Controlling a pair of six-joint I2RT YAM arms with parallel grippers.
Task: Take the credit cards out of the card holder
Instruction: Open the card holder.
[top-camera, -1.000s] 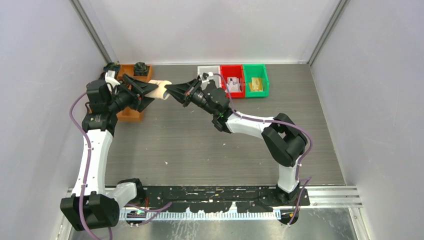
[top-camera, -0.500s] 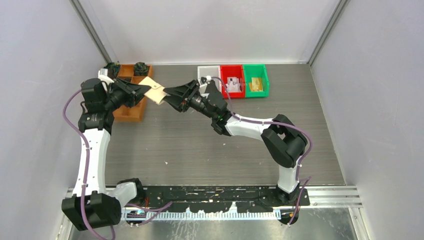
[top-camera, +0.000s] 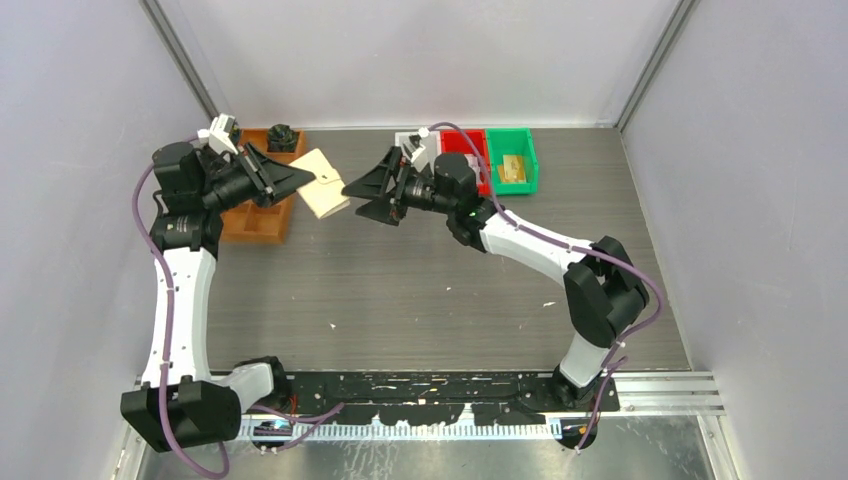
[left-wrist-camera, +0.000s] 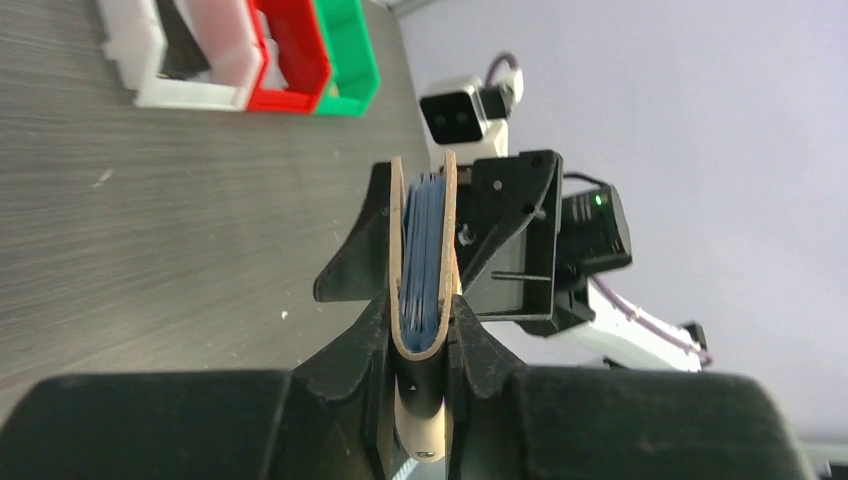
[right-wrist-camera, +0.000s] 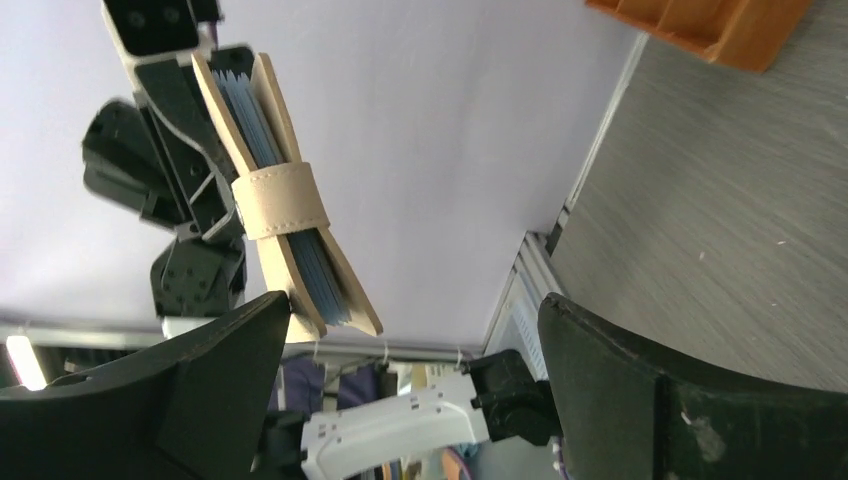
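Left gripper (top-camera: 306, 180): fingers (left-wrist-camera: 478, 350) set narrow, clamped on the folded spine of the card holder (left-wrist-camera: 424, 235). The holder is held in the air just beside the orange tray (top-camera: 258, 222), its open edge towards the right arm. Blue-grey pocket layers show between the tan walls; single cards cannot be made out there.

Right gripper (top-camera: 360, 201): jaws spread wide, near the holder's free end, touching nothing.

One gold-yellow credit card (top-camera: 514, 168) lies in the green bin (top-camera: 511, 133).

An orange tray (top-camera: 256, 222) sits at upper left; white (left-wrist-camera: 130, 50), red (top-camera: 483, 150) and green (top-camera: 530, 165) bins line the grey table's (top-camera: 400, 290) top centre.
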